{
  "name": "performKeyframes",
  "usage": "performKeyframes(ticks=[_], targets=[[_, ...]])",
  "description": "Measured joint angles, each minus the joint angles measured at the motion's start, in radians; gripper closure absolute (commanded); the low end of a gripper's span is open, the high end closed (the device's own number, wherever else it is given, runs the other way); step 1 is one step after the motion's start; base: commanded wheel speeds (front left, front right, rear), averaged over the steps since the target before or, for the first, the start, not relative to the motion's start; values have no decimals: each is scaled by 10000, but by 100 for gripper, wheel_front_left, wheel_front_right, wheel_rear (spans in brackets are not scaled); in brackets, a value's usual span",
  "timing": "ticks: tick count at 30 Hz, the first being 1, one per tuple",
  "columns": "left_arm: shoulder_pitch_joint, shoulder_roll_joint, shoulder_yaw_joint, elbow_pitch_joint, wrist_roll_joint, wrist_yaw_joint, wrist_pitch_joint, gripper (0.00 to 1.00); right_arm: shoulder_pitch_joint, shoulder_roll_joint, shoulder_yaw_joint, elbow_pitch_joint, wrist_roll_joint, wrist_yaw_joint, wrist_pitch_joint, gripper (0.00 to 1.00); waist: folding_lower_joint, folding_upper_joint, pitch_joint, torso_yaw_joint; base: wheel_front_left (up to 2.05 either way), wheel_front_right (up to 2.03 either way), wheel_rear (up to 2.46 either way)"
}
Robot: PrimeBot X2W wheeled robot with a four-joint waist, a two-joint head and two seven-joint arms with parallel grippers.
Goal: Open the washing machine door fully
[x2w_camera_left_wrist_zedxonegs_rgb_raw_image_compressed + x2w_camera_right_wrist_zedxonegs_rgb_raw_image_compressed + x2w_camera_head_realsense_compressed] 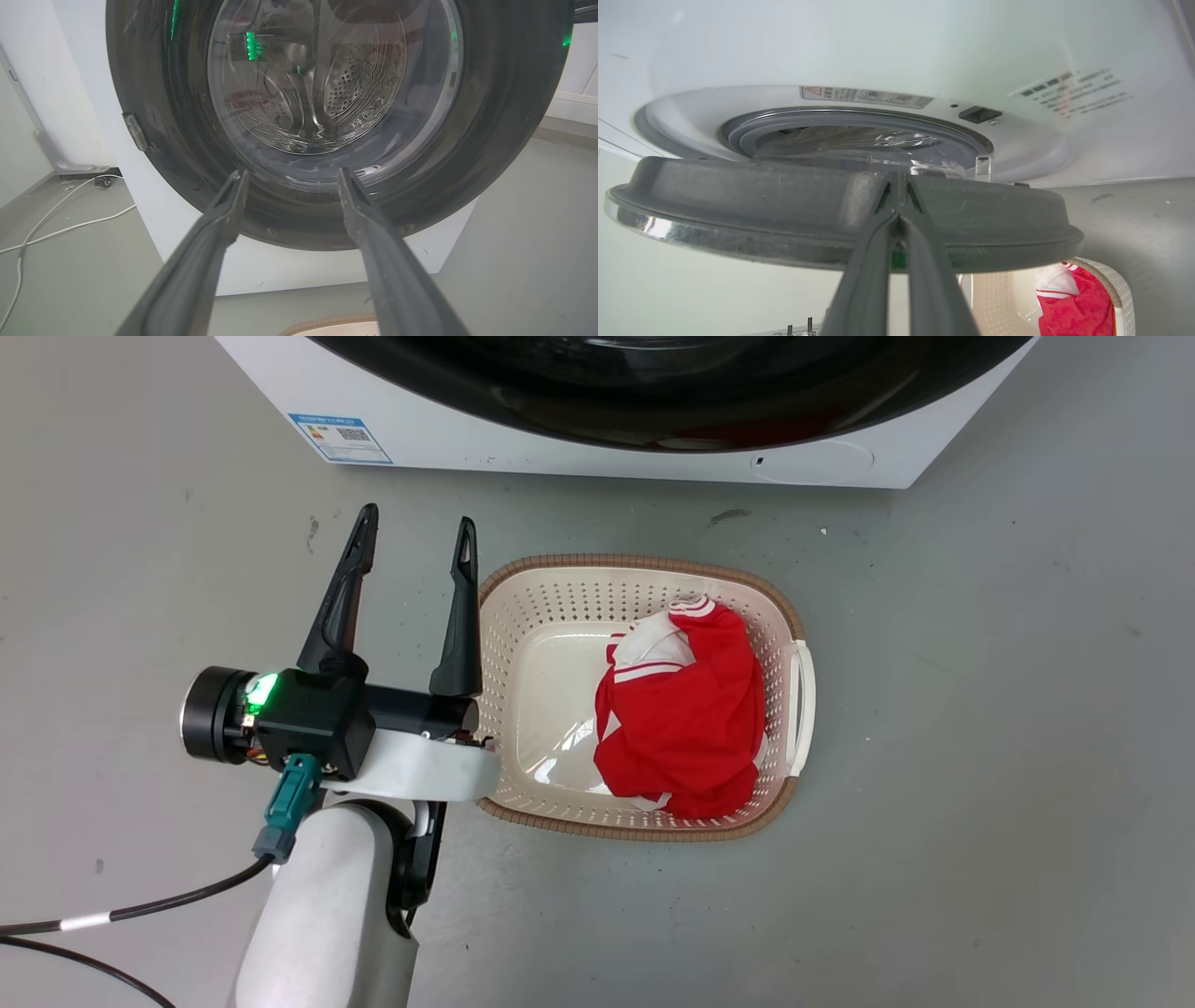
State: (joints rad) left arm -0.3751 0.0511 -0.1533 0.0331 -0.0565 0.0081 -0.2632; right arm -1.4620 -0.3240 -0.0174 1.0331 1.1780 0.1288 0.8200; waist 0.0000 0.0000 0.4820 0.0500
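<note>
From the head view we have the washing machine (523, 439) across the top, its blue label (341, 437) on the left and a round cap (812, 460) on the right. The bottom of the washing machine door (653, 392), glossy black, bulges over its front.

The right wrist view gives us what the head view can't. The door is ajar, seen edge-on, with a gap between it and the grey gasket (738, 135). The glass bowl pokes toward the opening.

The right gripper (896, 186) has its fingers (873, 261) drawn together, tips meeting against the door's dark rim. We cannot tell whether they pinch any of it.

The left wrist view faces the door head-on, and we see the steel drum (355, 84) through the glass. The left gripper (417, 523) hovers low in front with fingers spread wide, holding nothing.

The count is one machine, one door, one laundry basket (644, 563) and one red garment (686, 719) in it. The basket sits on the grey floor (980, 803) right under the door, just beside the left fingers. A white cable (70, 228) trails on the floor by the machine's side.
</note>
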Motion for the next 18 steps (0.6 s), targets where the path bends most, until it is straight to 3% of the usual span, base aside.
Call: performKeyframes(ticks=[10, 18], targets=[[11, -4, -132, 144, -117, 50, 0, 0, 317, 535, -205, -282, 190, 17, -6, 100, 0, 0, -354, -7, 0, 0, 0], [199, -4, -157, 290, -186, 67, 0, 0, 773, 642, -178, -263, 272, 19, 679, 100, 0, 0, -849, 21, 0, 0, 0]])
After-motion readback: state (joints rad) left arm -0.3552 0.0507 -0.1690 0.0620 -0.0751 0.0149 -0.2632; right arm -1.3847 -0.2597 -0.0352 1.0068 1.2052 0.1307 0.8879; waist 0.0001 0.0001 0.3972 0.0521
